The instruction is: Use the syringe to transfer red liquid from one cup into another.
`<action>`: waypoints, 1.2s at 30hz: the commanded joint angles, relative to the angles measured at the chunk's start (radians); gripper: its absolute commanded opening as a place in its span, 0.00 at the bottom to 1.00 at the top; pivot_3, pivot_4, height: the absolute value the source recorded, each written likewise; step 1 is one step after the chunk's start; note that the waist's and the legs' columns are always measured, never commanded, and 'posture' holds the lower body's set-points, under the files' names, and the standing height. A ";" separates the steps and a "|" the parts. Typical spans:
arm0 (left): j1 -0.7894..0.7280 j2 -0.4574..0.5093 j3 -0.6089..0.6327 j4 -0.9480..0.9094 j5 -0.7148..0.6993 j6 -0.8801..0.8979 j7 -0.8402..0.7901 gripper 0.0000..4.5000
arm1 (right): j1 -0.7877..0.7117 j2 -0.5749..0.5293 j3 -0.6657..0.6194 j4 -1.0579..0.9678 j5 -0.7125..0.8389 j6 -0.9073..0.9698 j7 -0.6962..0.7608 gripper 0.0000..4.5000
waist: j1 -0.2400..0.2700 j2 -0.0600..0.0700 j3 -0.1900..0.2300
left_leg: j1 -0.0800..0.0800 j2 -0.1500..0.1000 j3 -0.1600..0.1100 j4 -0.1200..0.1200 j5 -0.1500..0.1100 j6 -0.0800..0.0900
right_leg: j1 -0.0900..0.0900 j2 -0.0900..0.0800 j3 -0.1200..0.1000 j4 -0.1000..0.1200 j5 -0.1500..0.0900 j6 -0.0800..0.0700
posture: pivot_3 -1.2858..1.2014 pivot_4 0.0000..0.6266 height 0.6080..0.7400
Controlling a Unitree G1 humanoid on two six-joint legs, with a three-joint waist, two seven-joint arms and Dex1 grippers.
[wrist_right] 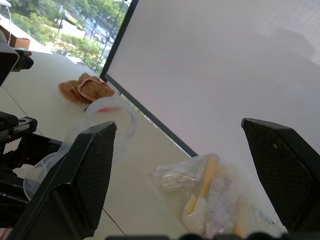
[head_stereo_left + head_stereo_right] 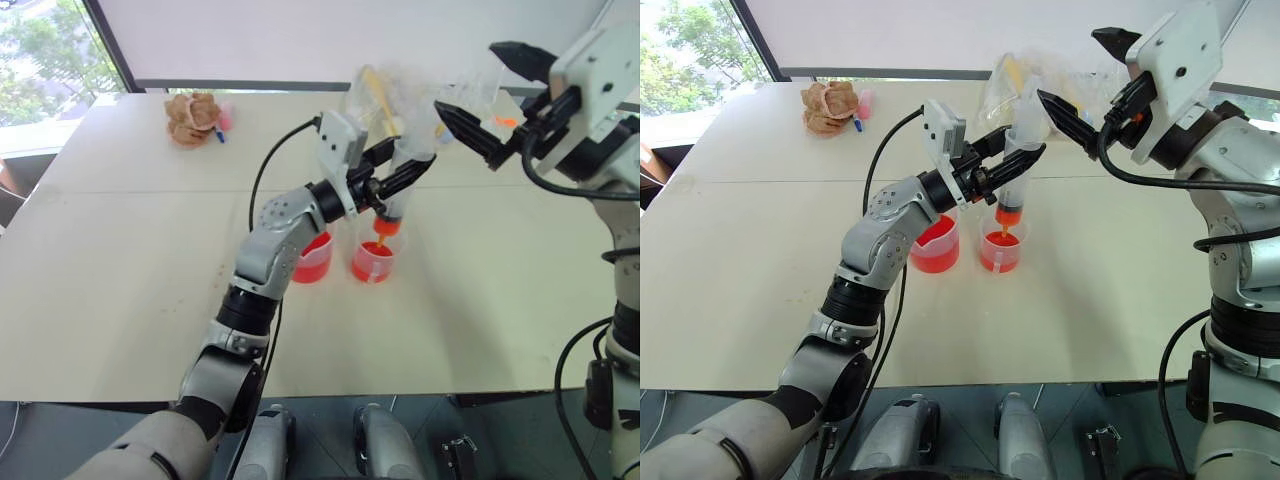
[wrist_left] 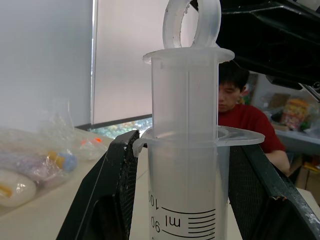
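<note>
The syringe (image 3: 187,165), clamped between the left gripper's (image 3: 185,200) fingers, bears a printed black scale on its barrel. "ml", "90" and part of "100" can be read there, beside graduation lines.

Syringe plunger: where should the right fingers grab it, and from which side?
Take the ring topping the white plunger, coming from the right gripper's own side, just above it. The syringe stands upright in the left gripper, tip over the smaller cup, so the ring is the only free, pinchable part.

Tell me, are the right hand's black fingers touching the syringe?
Apart. In the right eye view, the open right gripper hangs beside the syringe.
</note>
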 commanded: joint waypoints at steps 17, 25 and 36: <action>0.037 0.008 -0.041 -0.082 0.030 -0.022 -0.024 0.45 | -0.029 0.018 0.068 0.073 -0.059 -0.114 0.034 0.20 | 0.005 0.000 0.000 | 0.000 0.000 0.000 0.000 0.000 0.000 | 0.000 0.000 0.000 0.000 0.000 0.000 | 0.52 0.24 1.00; 0.028 -0.015 -0.018 -0.077 0.015 -0.008 0.003 0.45 | 0.025 0.022 0.077 0.017 -0.007 -0.050 0.064 0.01 | 0.006 0.000 0.000 | 0.000 0.000 0.000 0.000 0.000 0.000 | 0.000 0.000 0.000 0.000 0.000 0.000 | 0.52 0.24 1.00; -0.024 -0.058 0.014 -0.033 0.028 -0.045 0.040 0.45 | 0.094 0.068 0.094 -0.042 0.036 0.028 0.060 0.01 | 0.006 0.000 0.000 | 0.000 0.000 0.000 0.000 0.000 0.000 | 0.000 0.000 0.000 0.000 0.000 0.000 | 0.52 0.24 1.00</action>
